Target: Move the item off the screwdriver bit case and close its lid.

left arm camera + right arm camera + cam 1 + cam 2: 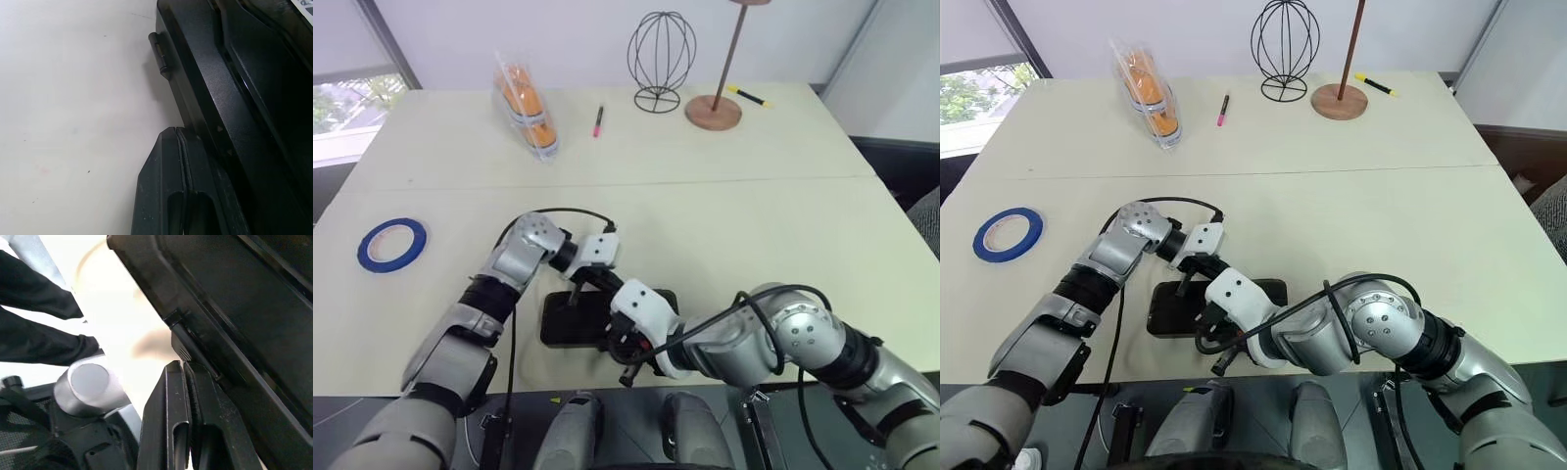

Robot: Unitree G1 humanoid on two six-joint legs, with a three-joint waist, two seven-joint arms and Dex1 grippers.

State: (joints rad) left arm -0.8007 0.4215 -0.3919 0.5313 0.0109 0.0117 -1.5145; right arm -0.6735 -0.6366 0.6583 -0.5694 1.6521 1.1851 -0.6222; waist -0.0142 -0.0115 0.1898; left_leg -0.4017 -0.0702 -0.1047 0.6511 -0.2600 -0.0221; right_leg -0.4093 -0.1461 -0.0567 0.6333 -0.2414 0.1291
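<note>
The blue tape roll (391, 244) lies flat on the table at the far left, well apart from the screwdriver bit case (570, 321), a dark flat rectangle near the table's front edge. My left gripper (576, 294) is shut, its tips down at the case's far edge, beside a small black latch tab (159, 51). My right gripper (617, 341) is shut too and presses against the case's near edge (195, 340). The dark lid (254, 73) lies over the case. I cannot tell whether it is fully down.
A clear bag of orange items (527, 106), a pink pen (598, 120), a wire sphere (661, 59), a wooden stand (713, 111) and a yellow marker (748, 95) sit along the far side. The table's front edge runs just in front of the case.
</note>
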